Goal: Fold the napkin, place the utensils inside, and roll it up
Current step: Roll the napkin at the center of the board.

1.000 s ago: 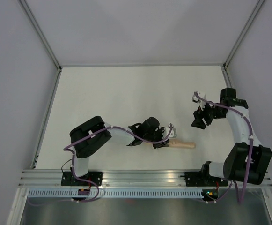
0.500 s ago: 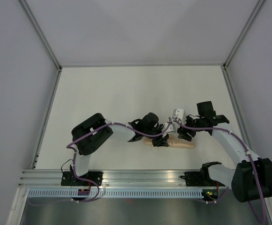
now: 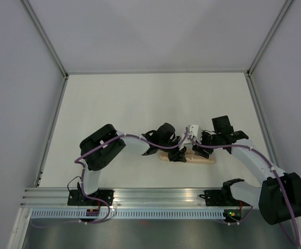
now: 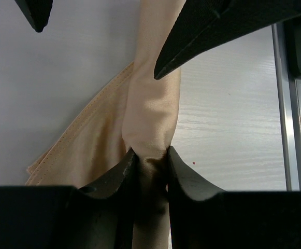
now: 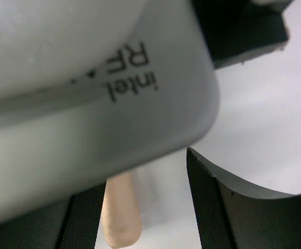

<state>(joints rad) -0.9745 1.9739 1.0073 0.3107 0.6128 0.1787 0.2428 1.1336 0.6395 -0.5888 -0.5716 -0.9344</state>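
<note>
The napkin (image 3: 206, 160) lies as a tan roll on the white table near the front edge. My left gripper (image 3: 178, 154) is shut on the roll's left part; in the left wrist view its jaws pinch the cloth (image 4: 153, 104) tightly, with a loose stitched flap (image 4: 83, 145) to the left. My right gripper (image 3: 199, 150) hangs open just above the roll, right beside the left one. Its two black fingertips (image 4: 217, 31) straddle the roll. In the right wrist view the roll's rounded end (image 5: 120, 215) shows between the open fingers (image 5: 217, 207). The utensils are hidden.
The left wrist's grey camera housing (image 5: 88, 78) fills most of the right wrist view. An aluminium rail (image 3: 160, 196) runs along the near table edge, close to the roll (image 4: 295, 104). Frame posts and white walls bound the table.
The right arm has swung left from the table's right side and come down over the roll beside the left gripper. The left gripper has kept its hold, barely shifting.
</note>
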